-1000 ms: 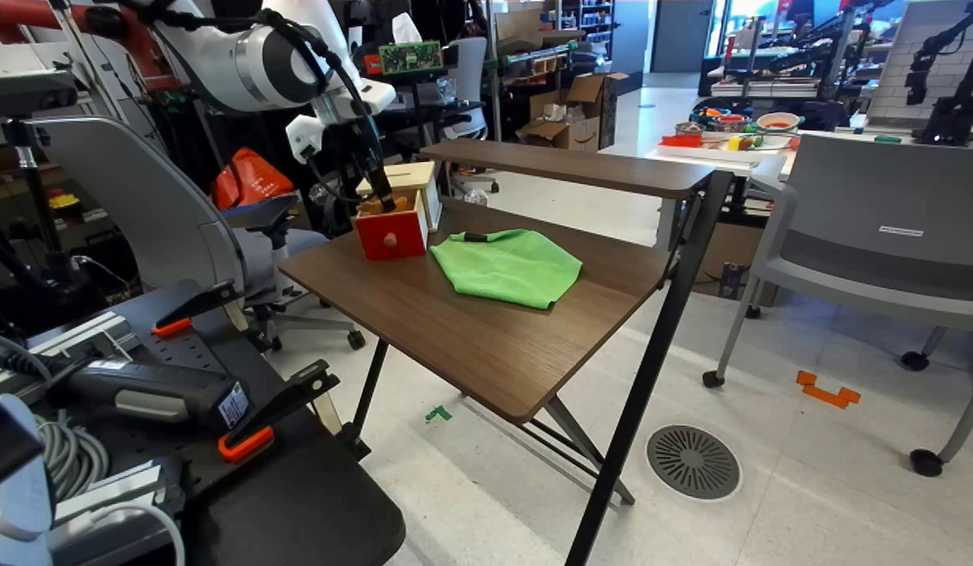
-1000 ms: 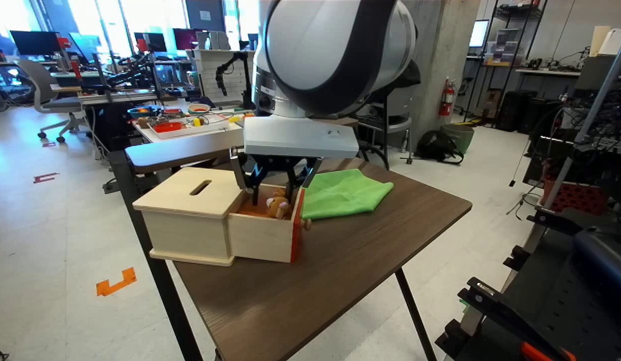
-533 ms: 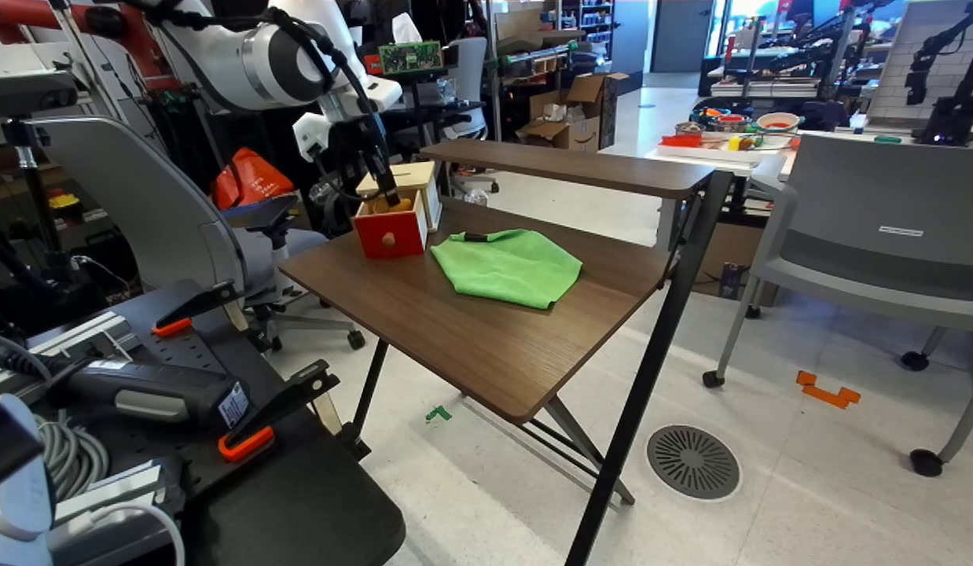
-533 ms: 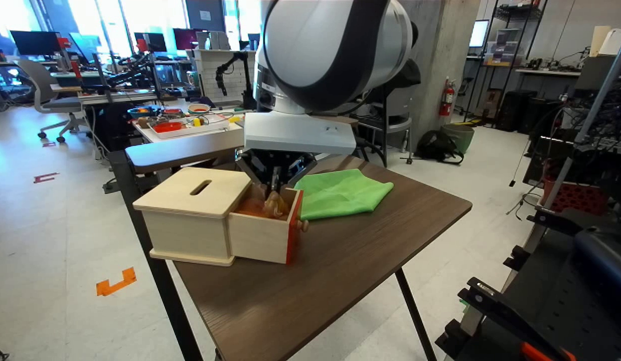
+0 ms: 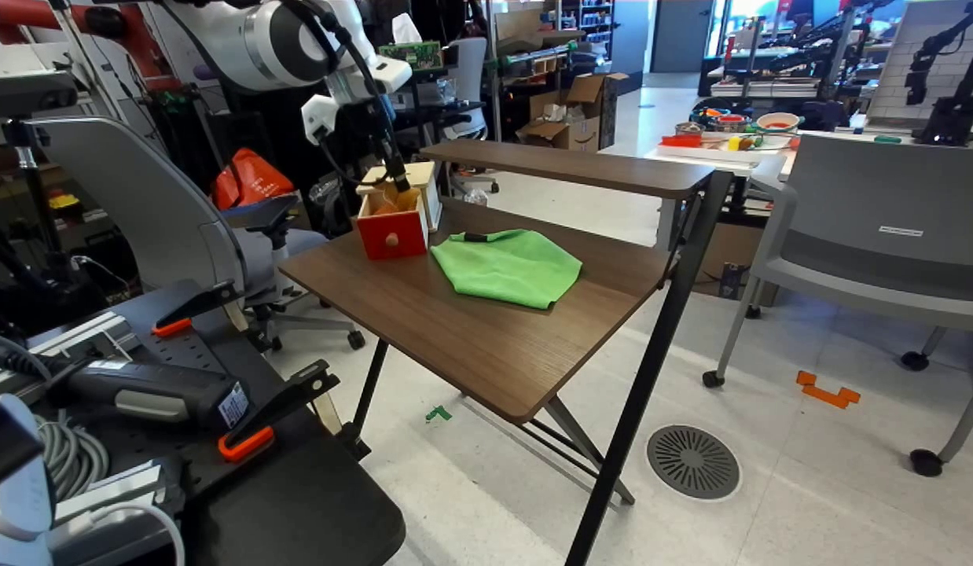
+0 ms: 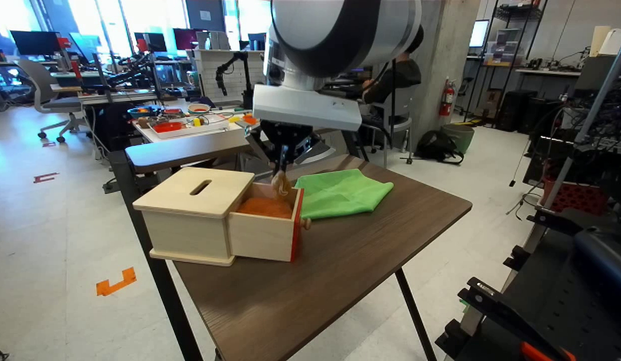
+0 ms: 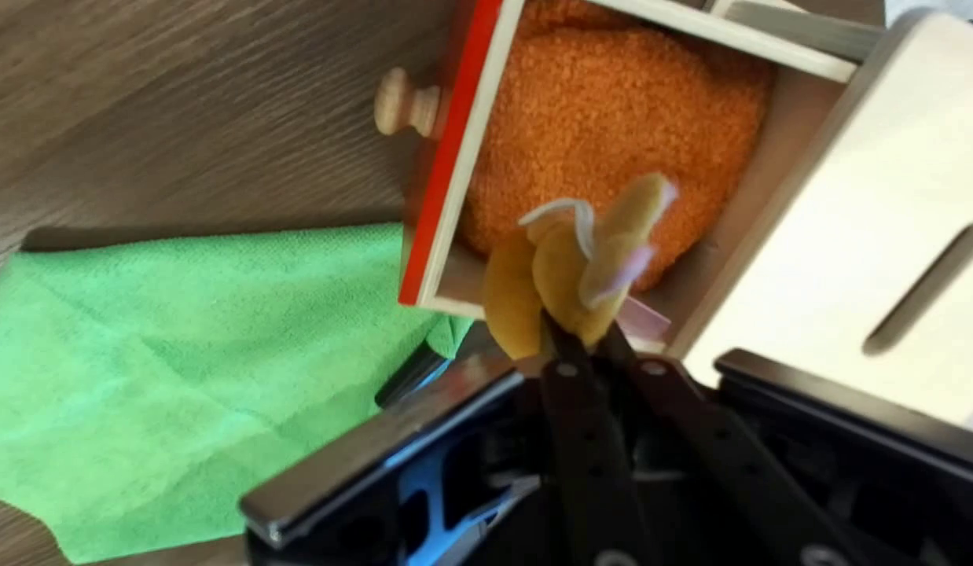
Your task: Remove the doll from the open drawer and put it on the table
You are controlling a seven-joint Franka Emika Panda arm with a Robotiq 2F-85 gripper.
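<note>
The doll (image 7: pixel 563 269), golden-brown with pinkish tips and a thin pale strip, hangs over the open drawer (image 6: pixel 260 236), toward the side wall nearer the green cloth (image 6: pixel 343 194). The gripper (image 7: pixel 587 344) holds it pinched: the two fingers (image 7: pixel 585 424) are drawn narrow, their tips pressed on the doll. Whether its lowest part clears the drawer's rim, I cannot tell. Beneath it, a rumpled orange cloth (image 7: pixel 604 110) fills most of the drawer.

The red front (image 5: pixel 376 244) faces outward over the tabletop, with a wooden knob (image 7: pixel 394 102) jutting beyond it. The edge of the green cloth comes just beside the drawer's front corner; I cannot tell if they touch. On the opposite end, the drawer runs into a pale wooden box (image 6: pixel 185 234) with a slotted top, standing close to one side edge of the table (image 6: pixel 360 250).

A raised shelf (image 5: pixel 565 167) follows the table's back edge, higher than the work surface. The widest bare stretch of brown tabletop lies along the edge opposite the shelf, in front of the knob and out to the rounded corners.
</note>
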